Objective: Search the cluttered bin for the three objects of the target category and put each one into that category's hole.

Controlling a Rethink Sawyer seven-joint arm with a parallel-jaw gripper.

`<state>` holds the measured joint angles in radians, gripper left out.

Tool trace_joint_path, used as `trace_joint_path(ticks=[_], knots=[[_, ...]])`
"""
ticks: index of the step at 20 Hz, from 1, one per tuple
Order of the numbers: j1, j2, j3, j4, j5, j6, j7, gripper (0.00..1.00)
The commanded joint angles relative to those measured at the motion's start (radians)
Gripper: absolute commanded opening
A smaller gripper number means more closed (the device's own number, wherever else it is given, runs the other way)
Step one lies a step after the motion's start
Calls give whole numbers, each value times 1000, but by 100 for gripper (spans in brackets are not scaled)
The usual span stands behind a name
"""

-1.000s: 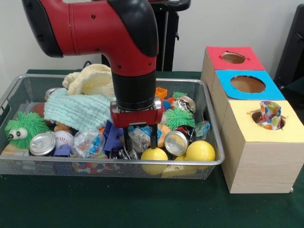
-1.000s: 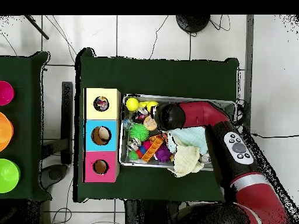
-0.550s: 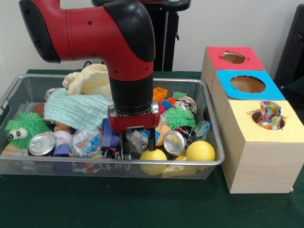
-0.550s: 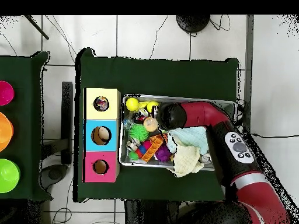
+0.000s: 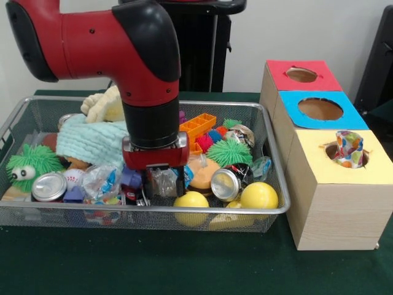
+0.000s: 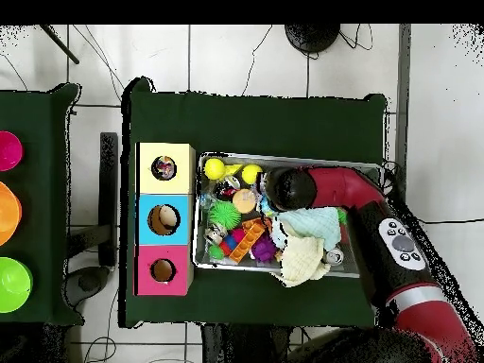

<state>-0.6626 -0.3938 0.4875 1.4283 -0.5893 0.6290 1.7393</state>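
The red and black arm's tool [image 5: 161, 189] is down inside the wire mesh bin [image 5: 258, 212], its tips buried among the clutter near the front wall, right by a crinkled clear plastic wrapper [image 5: 164, 182]. The search step seems to be in hand: the arm is probing the pile, not carrying anything to the boxes. The tool is spread wide and has hold of nothing, as the front view shows.

A patterned wrapper [image 5: 349, 148] stands in the hole of the yellow-topped wooden box [image 5: 334, 184], so soft packaging is probably the target category; that is a guess. The blue-topped box [image 5: 319, 109] and red-topped box [image 5: 301, 75] show open holes.

Nearby candidates are the clear wrapper and a colourful crumpled packet [image 5: 103, 183] just beside a silver can [image 5: 48, 187]. Next, the tool needs to settle on one wrapper alone, clear of the yellow ball [image 5: 191, 201], lift straight up, then travel to the yellow-topped box.
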Motion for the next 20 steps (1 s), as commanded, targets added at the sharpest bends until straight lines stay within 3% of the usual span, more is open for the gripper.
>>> trace_joint_path(ticks=[1, 20], knots=[[-67, 149, -7, -132, -141, 0, -286, 100], [-109, 138, 55, -188, -188, 76, -370, 100]])
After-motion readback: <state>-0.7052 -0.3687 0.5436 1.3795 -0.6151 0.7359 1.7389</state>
